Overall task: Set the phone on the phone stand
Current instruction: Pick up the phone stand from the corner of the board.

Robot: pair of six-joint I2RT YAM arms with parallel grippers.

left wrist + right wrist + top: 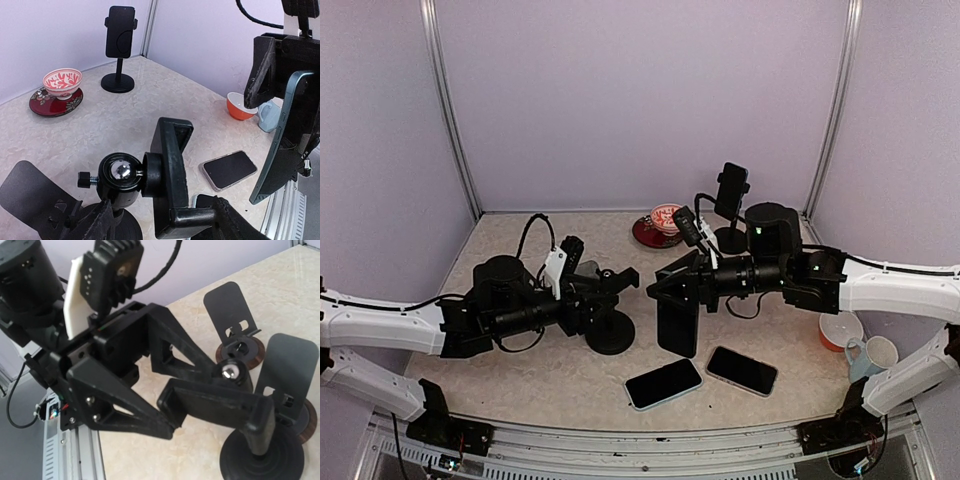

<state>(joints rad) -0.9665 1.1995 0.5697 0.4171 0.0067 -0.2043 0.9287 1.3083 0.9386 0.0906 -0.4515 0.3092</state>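
A black phone stand (172, 170) with a ball joint and a side clamp sits on a round base (611, 333) left of centre. My left gripper (162, 209) is closing round its head: one finger (235, 220) presses the clamp's lower arm, the other sits by the ball housing. The right wrist view shows that stand (225, 400) with the left fingers (125, 410) on it. My right gripper (676, 288) is shut on a dark teal phone (677, 322), held upright on its edge just right of the stand. This phone (280, 145) hangs apart from the clamp.
Two other phones (663, 383) (742, 370) lie flat near the front. At the back stands a second stand with a phone (731, 195) beside a patterned bowl on a red saucer (660, 225). An orange cup (840, 330) and a mug (872, 355) sit right. Two plate stands (235, 315) stand behind.
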